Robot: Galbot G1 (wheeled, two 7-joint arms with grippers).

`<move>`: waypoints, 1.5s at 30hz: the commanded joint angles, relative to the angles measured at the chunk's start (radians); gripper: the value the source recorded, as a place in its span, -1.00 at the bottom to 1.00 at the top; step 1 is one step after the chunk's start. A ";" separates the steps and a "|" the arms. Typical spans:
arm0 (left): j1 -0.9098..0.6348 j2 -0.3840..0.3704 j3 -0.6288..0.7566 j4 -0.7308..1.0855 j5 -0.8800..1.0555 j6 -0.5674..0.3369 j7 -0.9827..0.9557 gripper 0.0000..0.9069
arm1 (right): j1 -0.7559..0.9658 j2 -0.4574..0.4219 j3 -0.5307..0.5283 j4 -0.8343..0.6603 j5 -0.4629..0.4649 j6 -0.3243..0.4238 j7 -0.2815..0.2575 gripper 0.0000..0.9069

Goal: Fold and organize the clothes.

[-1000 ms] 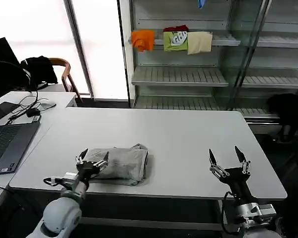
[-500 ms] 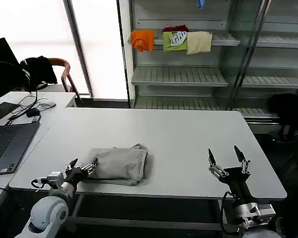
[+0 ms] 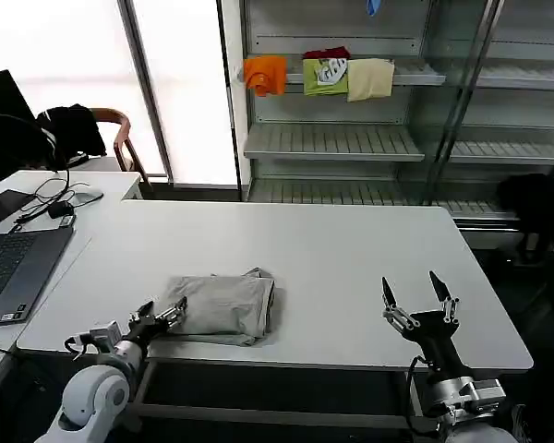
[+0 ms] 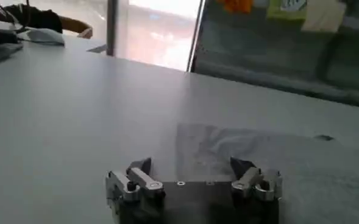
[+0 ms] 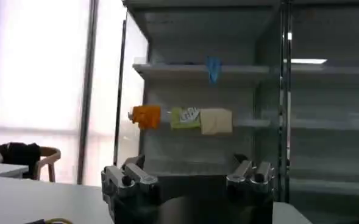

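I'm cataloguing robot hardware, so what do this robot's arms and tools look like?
Both arms have rounded light-grey shells. The left tool and the right tool are two-fingered, with silver metal linkages, visible screws and dark pointed tips. Black cabling loops near each wrist.

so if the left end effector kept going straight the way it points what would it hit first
Most likely the folded grey shirt. The left end effector sits open and low at the table's near edge, pointing at the shirt's near corner, which lies just ahead in the left wrist view; the exact gap is unclear.
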 commanded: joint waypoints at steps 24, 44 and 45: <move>-0.013 0.164 -0.079 -0.044 0.023 -0.101 0.044 -1.00 | 0.028 0.003 -0.019 0.001 -0.003 -0.008 0.001 1.00; -0.202 0.485 -0.043 -0.031 0.303 -0.215 0.338 -1.00 | 0.032 0.009 -0.029 -0.014 0.004 0.017 0.004 1.00; -0.193 0.434 0.035 0.017 0.356 -0.292 0.364 -1.00 | 0.028 0.009 -0.027 -0.012 0.005 0.018 0.004 1.00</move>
